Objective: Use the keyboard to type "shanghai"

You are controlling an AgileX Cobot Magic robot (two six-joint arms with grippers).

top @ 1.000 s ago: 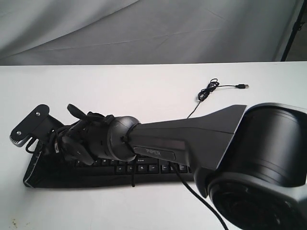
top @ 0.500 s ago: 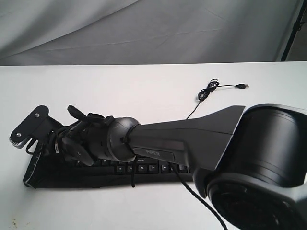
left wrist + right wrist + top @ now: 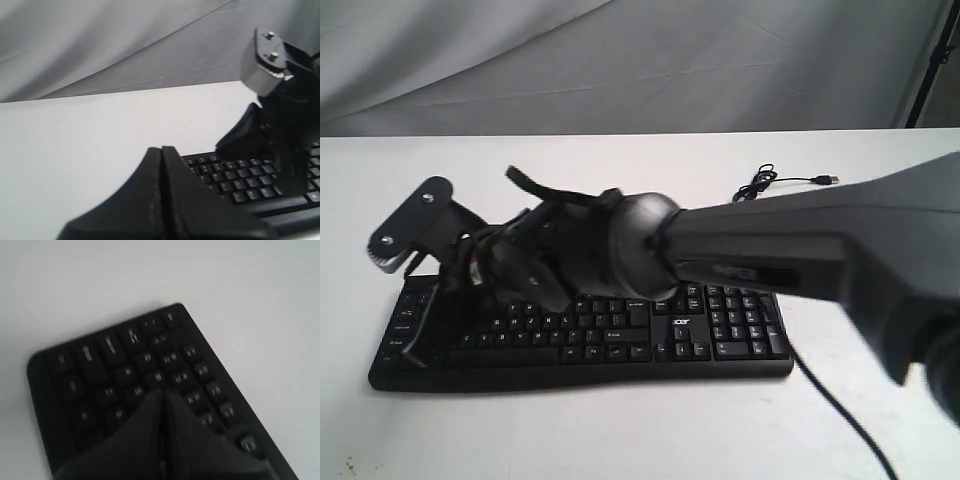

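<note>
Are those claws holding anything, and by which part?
Nothing is held. The left claw and right claw are both shut empty; the right one points at the keyboard.

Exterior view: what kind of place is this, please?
Probably a robot test setup, not an office: a white table, a grey cloth backdrop behind it, and a keyboard whose USB cable lies unplugged.

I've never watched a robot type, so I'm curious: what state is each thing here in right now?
Keyboard: lying flat on the table, keys facing up.
Cable: loose on the table, its plug not plugged into anything.
Left hand: shut, holding nothing.
Right hand: shut, holding nothing, tip over the keyboard's end away from the number pad; contact unclear.
</note>
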